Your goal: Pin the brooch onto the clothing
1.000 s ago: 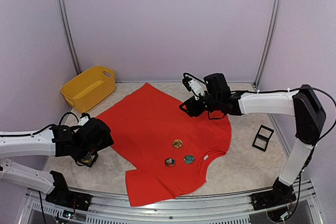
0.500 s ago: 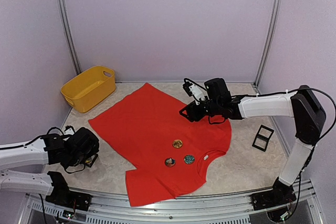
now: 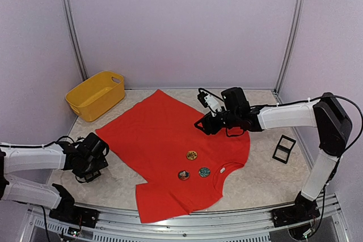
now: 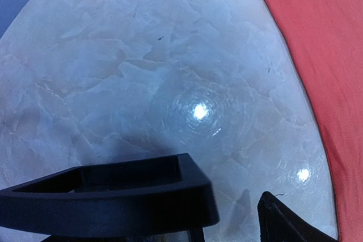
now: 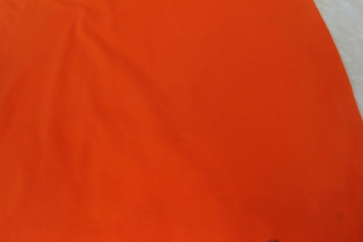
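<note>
The red T-shirt [image 3: 164,134] lies spread flat on the table, its white neck label [image 3: 222,169] at the lower right. Three round brooches lie on it: a gold one [image 3: 191,155], a brown one [image 3: 184,175] and a green one [image 3: 204,172]. My left gripper [image 3: 89,165] is low over bare table just left of the shirt's left corner. In its wrist view one fingertip [image 4: 283,222] shows apart from a black frame-like object [image 4: 113,196], with the shirt's edge [image 4: 329,55] at the right. My right gripper [image 3: 204,124] hovers over the shirt's upper right. Its wrist view shows mostly red cloth [image 5: 170,111], with no fingers in sight.
A yellow plastic basket [image 3: 95,96] stands at the back left. A small black frame stand [image 3: 283,148] stands on the table [image 3: 266,179] to the right of the shirt. Metal posts rise at the back corners.
My left arm has drawn back to the left and down, off the shirt's edge. The shirt's left corner now shows. My right gripper has shifted slightly lower over the shirt.
</note>
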`<state>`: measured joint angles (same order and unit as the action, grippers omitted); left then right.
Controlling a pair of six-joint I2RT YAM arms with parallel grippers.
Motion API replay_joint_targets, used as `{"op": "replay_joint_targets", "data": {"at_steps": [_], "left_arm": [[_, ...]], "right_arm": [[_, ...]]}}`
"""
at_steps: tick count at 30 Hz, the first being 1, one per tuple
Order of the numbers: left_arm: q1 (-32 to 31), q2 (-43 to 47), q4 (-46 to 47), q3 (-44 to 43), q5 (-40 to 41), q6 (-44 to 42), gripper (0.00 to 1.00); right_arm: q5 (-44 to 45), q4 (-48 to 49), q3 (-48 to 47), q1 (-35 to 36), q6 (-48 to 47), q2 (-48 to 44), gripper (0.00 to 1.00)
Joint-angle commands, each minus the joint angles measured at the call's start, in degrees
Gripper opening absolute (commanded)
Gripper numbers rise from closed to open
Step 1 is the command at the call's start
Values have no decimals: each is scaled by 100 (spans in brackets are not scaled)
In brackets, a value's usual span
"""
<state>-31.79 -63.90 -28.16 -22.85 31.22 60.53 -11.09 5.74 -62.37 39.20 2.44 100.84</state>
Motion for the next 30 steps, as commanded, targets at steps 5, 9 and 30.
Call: {"op": "replay_joint_targets", "data": {"at_steps": [5, 9, 30], "left_arm": [[-305, -615, 653, 8, -705, -201, 79], [-802, -767, 676, -165, -639, 25, 76], [-1667, -634, -944, -827, 287, 879, 82]], "right_arm": [[-1, 101, 103, 24, -184, -47, 59], [53, 87, 128, 22, -183, -58, 59], [-181, -29, 87, 26, -186, 34, 59]]}}
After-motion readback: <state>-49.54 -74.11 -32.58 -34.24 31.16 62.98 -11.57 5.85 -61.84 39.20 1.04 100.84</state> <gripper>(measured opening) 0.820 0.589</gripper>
